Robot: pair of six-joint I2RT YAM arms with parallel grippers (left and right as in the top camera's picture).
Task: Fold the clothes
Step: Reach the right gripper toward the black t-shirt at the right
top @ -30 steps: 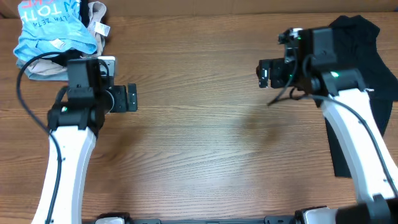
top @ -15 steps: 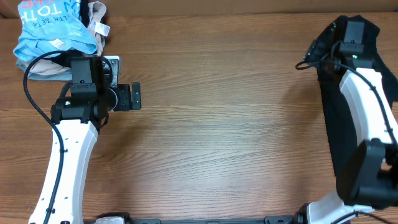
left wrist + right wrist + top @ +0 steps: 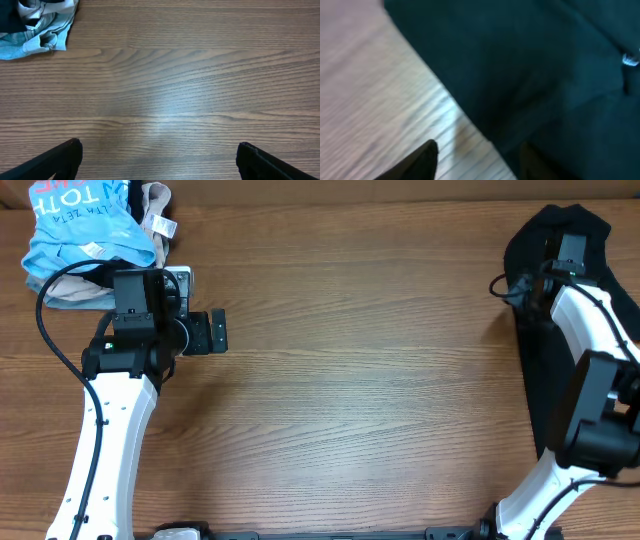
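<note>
The black T-shirt [image 3: 560, 340] lies crumpled along the table's right edge, from the far right corner down toward the front. In the right wrist view it [image 3: 545, 70] fills the upper right, blurred. My right gripper [image 3: 477, 152] is half open and closing, one finger over bare wood and the other over the shirt's edge, at the shirt's far end in the overhead view [image 3: 568, 250]. My left gripper [image 3: 217, 333] is open and empty over bare table at the left; its fingertips [image 3: 157, 155] are spread wide.
A light-blue garment with white lettering [image 3: 85, 225] lies on a beige garment [image 3: 155, 215] at the far left corner, behind my left arm. Its edge shows in the left wrist view [image 3: 42, 27]. Wood tabletop [image 3: 360, 380] spans the middle.
My right arm has swung from the table's middle right out over the far end of the black T-shirt. My left arm shifted slightly, then stayed still.
</note>
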